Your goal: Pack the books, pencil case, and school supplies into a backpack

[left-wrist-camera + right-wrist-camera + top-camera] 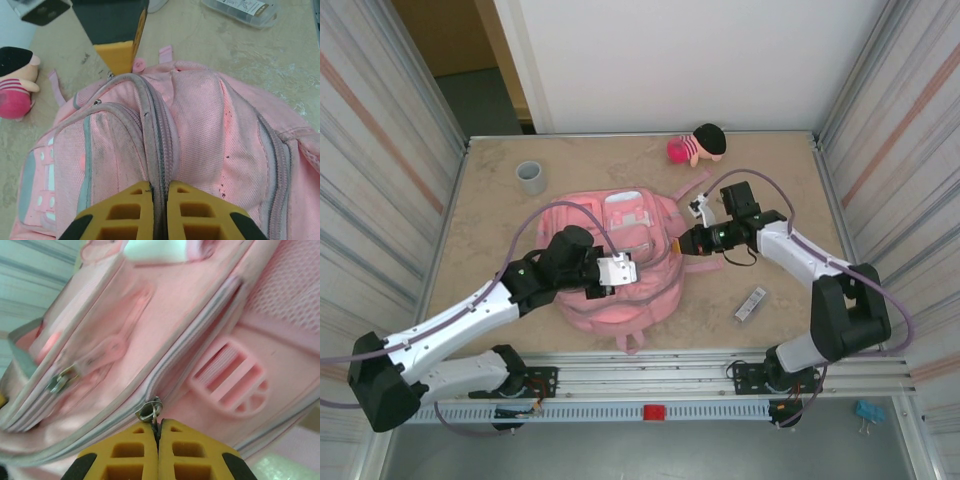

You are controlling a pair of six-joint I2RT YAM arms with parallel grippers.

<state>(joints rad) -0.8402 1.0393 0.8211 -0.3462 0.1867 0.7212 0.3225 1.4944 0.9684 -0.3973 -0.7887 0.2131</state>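
White-and-black arms (450, 330), yellow jaws

We're seeing the backpack (200, 125) as woven pink cloth, matt, a bit grubby, with a shiny metal zipper pull (150, 410). The tabletop (280, 60) looks matt and stone-ish to us; the clear box (240, 15) is glossy plastic.

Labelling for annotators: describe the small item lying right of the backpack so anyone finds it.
Start at the big pink backpack. To its right, towards the near edge, lies a narrow grey-white strip. It is flat and straight-edged, unlike the round grey cup and the plush doll.
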